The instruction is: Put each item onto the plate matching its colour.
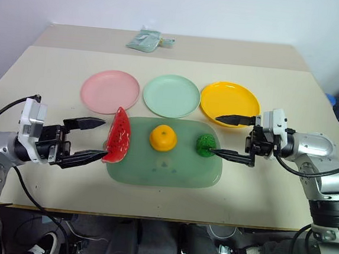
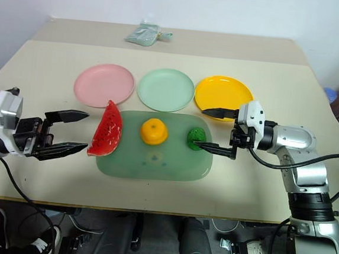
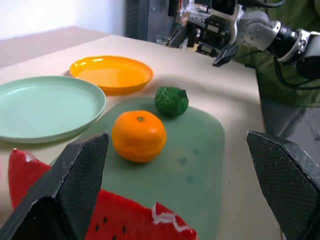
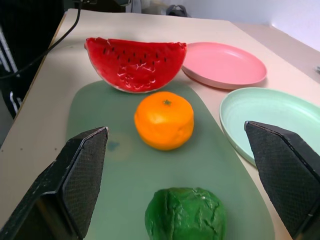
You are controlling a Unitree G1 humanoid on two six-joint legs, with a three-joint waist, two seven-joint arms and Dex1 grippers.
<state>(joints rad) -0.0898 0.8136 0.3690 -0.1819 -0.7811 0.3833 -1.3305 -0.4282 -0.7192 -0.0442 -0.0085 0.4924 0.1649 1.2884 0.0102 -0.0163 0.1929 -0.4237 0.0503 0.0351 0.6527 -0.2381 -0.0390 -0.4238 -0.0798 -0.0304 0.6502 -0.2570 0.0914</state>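
Tabletop: both grippers, left [image 1: 89, 138] and right [image 1: 228, 136], gape wide, empty.

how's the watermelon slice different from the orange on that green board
The watermelon slice is a red wedge with dark seeds and a thin whitish rind; the orange is round and plain orange. The slice stands on edge at the left end of the green board, partly over its edge; the orange sits near the board's middle. The slice looks longer and taller than the orange. Both are toy foods on the board, on no plate yet.
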